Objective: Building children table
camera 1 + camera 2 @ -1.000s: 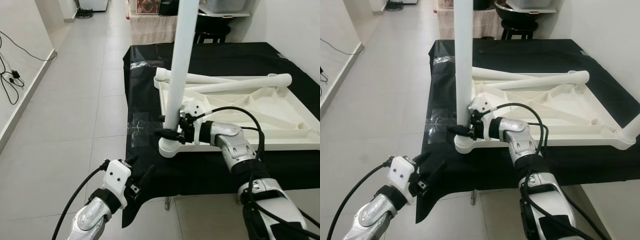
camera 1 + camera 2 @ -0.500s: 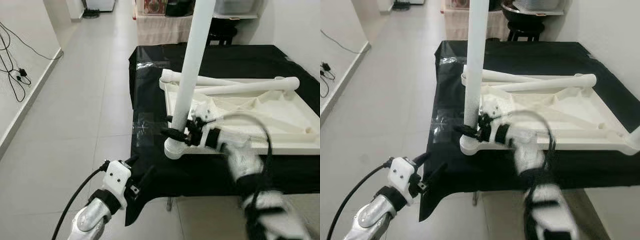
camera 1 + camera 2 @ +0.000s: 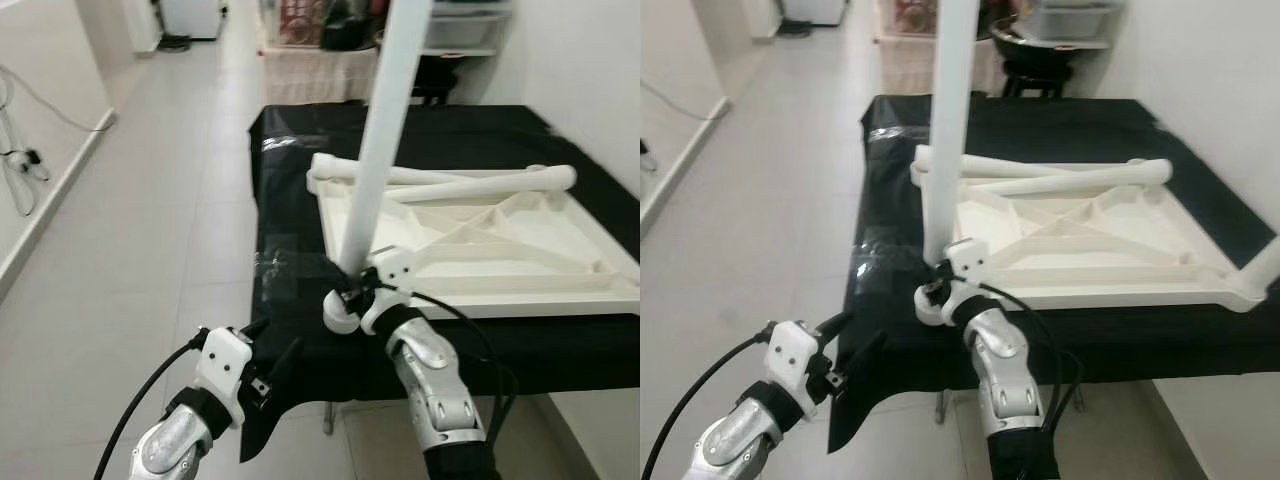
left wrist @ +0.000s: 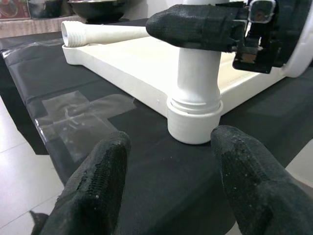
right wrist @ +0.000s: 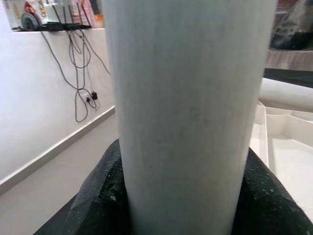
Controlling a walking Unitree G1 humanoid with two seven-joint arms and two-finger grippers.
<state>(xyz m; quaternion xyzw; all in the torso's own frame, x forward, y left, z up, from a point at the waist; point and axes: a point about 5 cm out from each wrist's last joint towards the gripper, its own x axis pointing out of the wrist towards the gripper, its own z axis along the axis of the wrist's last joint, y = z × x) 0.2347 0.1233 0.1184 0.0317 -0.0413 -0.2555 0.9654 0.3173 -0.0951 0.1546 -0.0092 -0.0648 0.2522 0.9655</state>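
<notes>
A black-draped counter (image 3: 300, 260) on a tiled floor (image 3: 150, 200) carries the inverted white tabletop (image 3: 480, 250). The right gripper (image 3: 350, 293) clenches its upright leg (image 3: 380, 140); the left gripper (image 3: 272, 358) hangs released near the counter edge.

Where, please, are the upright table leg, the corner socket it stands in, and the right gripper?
upright table leg (image 3: 378, 140): left eye view, mid-shaft.
corner socket (image 4: 194, 121): left wrist view, its round outer wall.
right gripper (image 3: 349, 296): left eye view, between the fingertips closed on the leg's base.
</notes>
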